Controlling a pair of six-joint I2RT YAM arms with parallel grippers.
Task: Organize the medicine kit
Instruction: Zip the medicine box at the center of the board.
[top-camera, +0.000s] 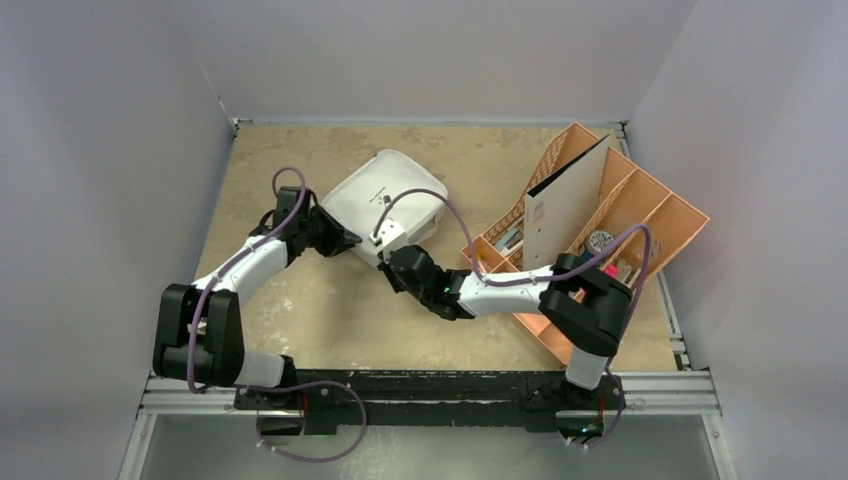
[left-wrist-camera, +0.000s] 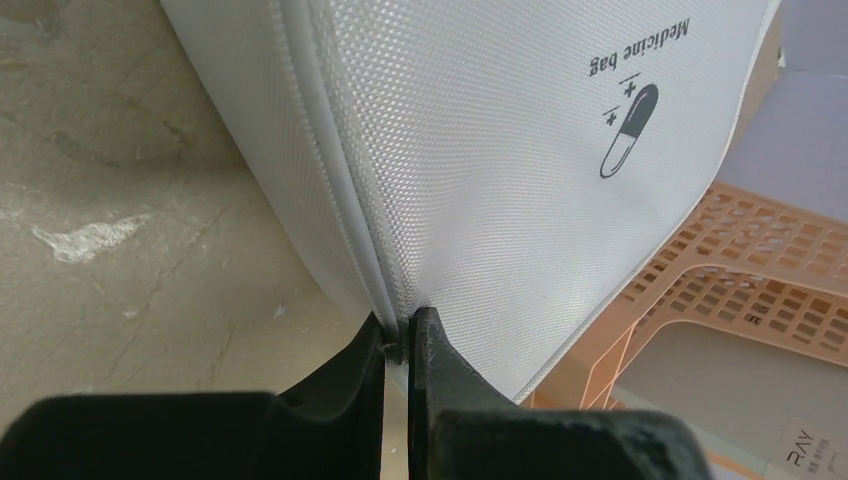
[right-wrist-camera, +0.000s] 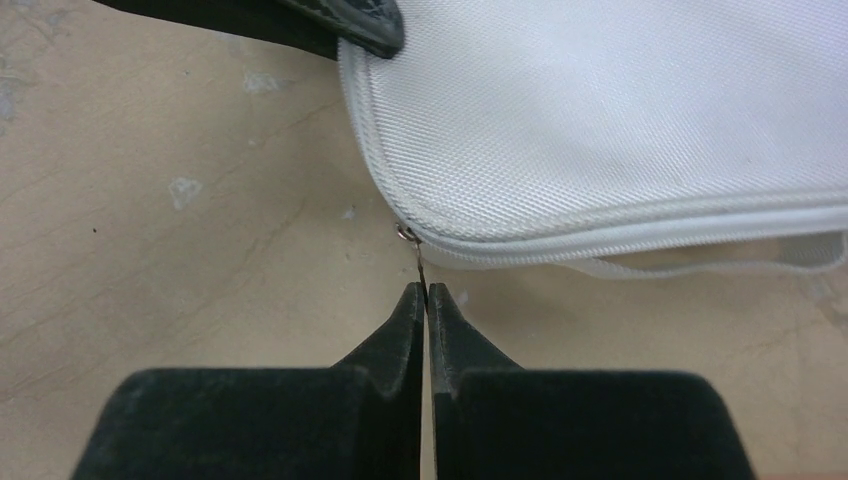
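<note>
Medicine kit lies lid up near the middle of the table's far edge. Your left tool, almost closed, pinches its seam. Your right tool is clamped tight on the zipper pull. Draw the pull along the track, low and steady, while the left tool anchors the kit. At the right edge, the orange tray holds a white folder and small items.

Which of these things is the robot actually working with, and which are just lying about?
In the job: medicine bag, zipper pull, left gripper clamped on the bag's edge, right gripper clamped on the pull.
Lying about: orange tray, white folder standing in it.
</note>
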